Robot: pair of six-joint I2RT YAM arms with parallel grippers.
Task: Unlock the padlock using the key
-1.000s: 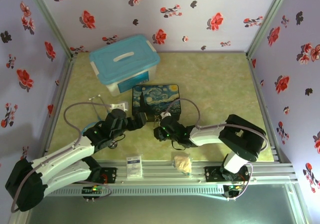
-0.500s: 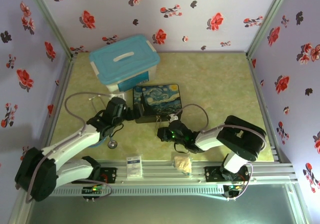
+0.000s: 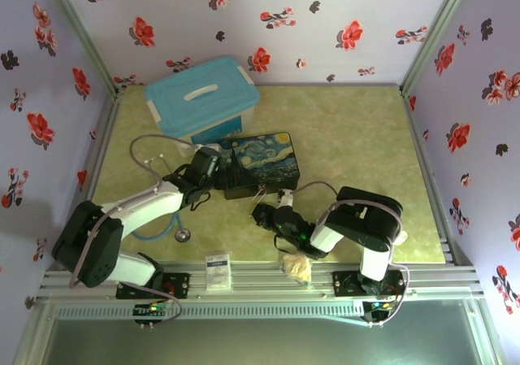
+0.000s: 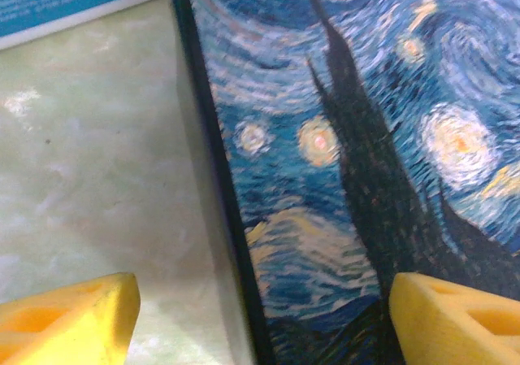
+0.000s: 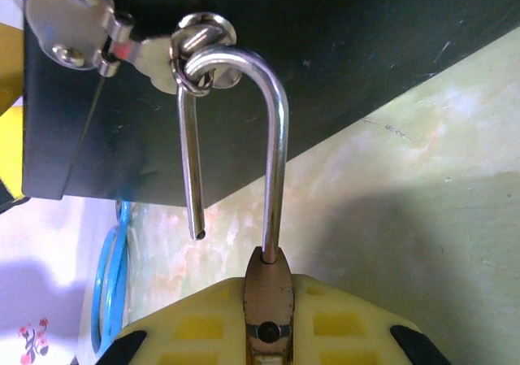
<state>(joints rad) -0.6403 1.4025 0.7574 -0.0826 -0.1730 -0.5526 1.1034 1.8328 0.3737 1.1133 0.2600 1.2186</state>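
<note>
Both arms have shifted over the last second: the left arm has swung up across the bench (image 3: 357, 137) to the left edge of the starry-night box (image 3: 264, 158), and the right arm has folded its elbow back toward its base. Seen from overhead, the left claw (image 3: 218, 172) sits at the box's left side, centre frame, just below the blue lidded storage tub (image 3: 203, 105). The left wrist view shows its yellow fingertips (image 4: 69, 320) spread wide in the bottom corners. One is over the bench and the other over the painted lid, straddling the box's edge and gripping nothing.

The right claw (image 3: 262, 213) lies just below the box's front wall, lower centre of the overhead frame. Its wrist view shows it clamped on the brass padlock (image 5: 268, 288) at bottom centre. The silver shackle (image 5: 279, 137) rises from the body and hooks through the ring of the box's metal latch (image 5: 73, 19) at upper left. Its shorter leg hangs free, out of the body.

A stethoscope (image 3: 184, 235) lies on the bench at lower left of the overhead frame, more of it showing than a second ago.
</note>
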